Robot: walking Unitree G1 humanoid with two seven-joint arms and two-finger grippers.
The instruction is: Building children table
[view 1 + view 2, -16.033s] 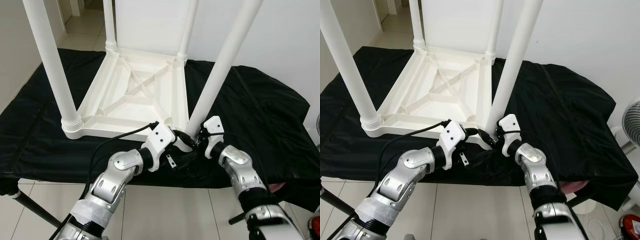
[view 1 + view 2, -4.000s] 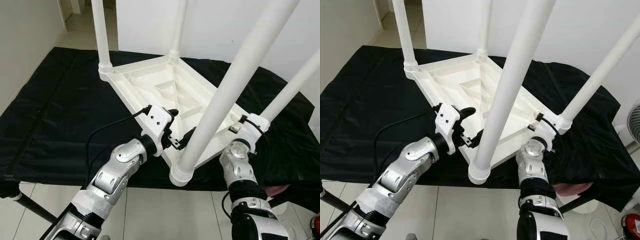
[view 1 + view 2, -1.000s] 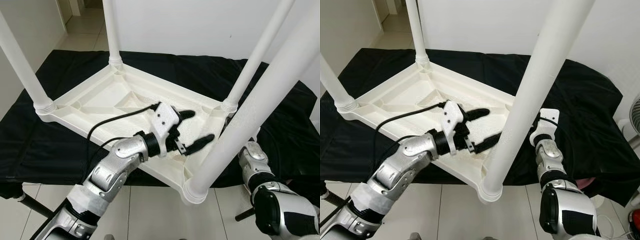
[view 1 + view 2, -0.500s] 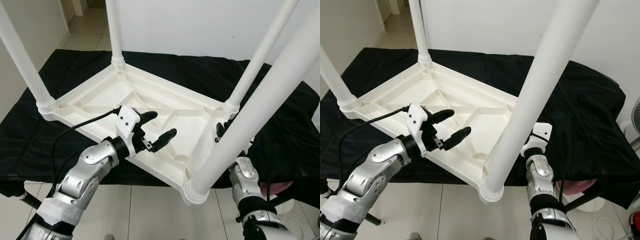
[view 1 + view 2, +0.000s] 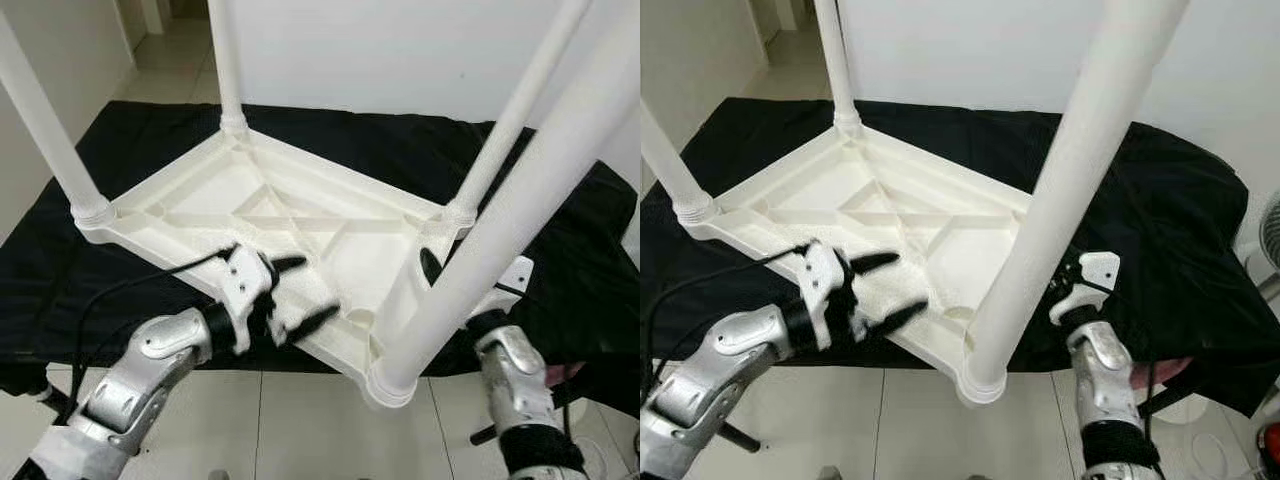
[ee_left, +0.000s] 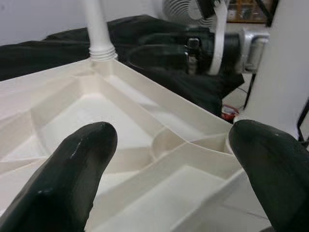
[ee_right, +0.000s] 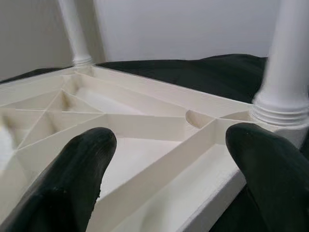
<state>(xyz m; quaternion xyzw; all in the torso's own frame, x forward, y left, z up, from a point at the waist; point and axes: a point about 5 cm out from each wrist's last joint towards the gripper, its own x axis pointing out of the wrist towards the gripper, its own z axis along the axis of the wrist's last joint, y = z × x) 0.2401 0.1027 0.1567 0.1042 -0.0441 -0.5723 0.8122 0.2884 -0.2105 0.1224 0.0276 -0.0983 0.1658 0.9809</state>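
Left eye view: L gripper [image 5: 297, 293] open by upturned table [image 5: 200, 205] edge.

Leg tops: all four white legs [image 5: 228, 60] of the upturned children table [image 5: 300, 215] are cut off by the upper edge.
Left tool [image 5: 290, 295]: motion-blurred in both eye views.
Right tool [image 5: 432, 268]: partly hidden behind the near leg [image 5: 500, 230].
Desk [image 5: 150, 130]: its black cover [image 5: 560, 290] hides the surface; front left corner runs past the frame.
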